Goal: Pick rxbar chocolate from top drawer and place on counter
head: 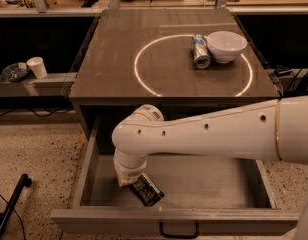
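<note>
No text legible anywhere. rxbar chocolate (149, 191) wrapper: pale marks on black, unreadable. can (200, 54) on the counter (109, 69): label print too blurred to make out. Counter bears a thin white circle (139, 59), no characters. My gripper (128, 179) is down inside the top drawer (179, 219), at the bar's upper-left end.

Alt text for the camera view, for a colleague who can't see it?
The gripper is low inside the open top drawer, right at the rxbar chocolate lying near its front. On the counter, a can is beside a white bowl.
</note>
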### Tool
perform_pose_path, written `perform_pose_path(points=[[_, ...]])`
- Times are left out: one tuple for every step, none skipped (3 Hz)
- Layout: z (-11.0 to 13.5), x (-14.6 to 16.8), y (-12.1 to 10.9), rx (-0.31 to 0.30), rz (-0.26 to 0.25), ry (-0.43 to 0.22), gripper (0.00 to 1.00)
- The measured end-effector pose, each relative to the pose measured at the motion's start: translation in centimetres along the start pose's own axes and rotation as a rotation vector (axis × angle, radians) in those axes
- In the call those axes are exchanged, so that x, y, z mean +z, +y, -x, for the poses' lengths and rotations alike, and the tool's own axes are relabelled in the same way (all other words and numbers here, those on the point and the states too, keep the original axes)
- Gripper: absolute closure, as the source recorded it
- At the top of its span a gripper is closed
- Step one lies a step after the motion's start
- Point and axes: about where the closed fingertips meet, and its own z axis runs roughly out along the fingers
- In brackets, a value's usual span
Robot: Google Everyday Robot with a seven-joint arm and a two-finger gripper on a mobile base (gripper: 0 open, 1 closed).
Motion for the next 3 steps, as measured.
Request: perform_pose_path(points=[[-0.69, -1.07, 0.39, 0.04, -0.019, -0.033, 1.0], [-1.09, -1.18, 0.54, 0.053, -0.019, -0.036, 0.0], [-1.15, -1.16, 0.58, 0.058, -0.019, -0.039, 0.0]])
